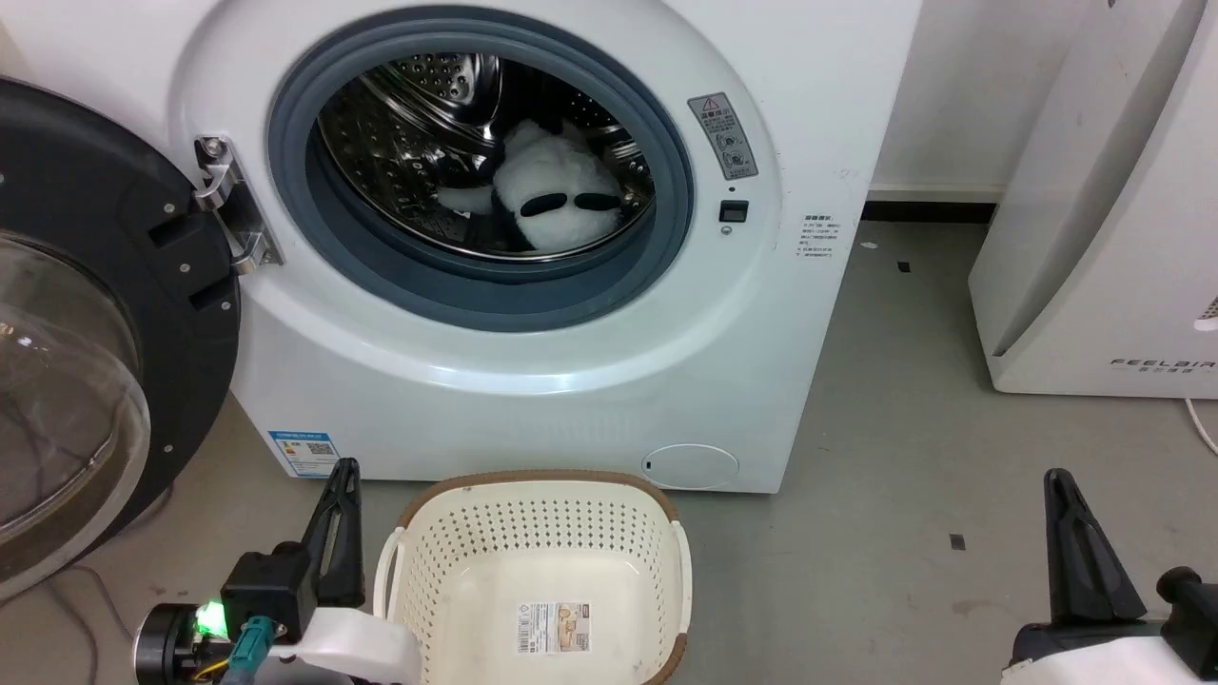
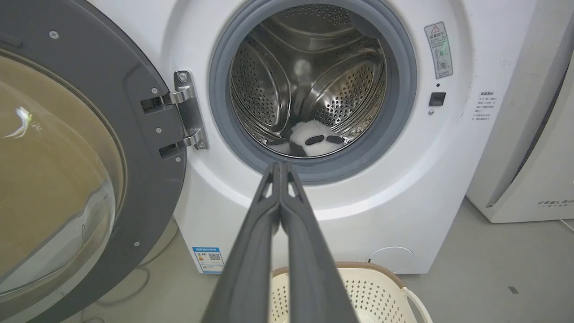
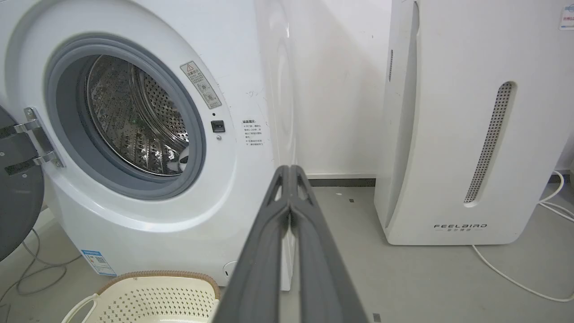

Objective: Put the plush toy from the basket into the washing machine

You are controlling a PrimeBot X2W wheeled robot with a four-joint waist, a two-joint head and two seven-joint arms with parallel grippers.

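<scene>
Fingers (image 2: pixel 251 251) of the left end effector (image 2: pixel 280 166) are clenched together on nothing, as are those of the right end effector (image 3: pixel 290 169). Between them sits the basket (image 1: pixel 533 538), on the floor (image 1: pixel 904 428) before the washing machine (image 1: pixel 533 400). The plush toy (image 1: pixel 557 205) lies inside the drum (image 1: pixel 409 143), and the door (image 1: pixel 114 285) is swung wide.
</scene>
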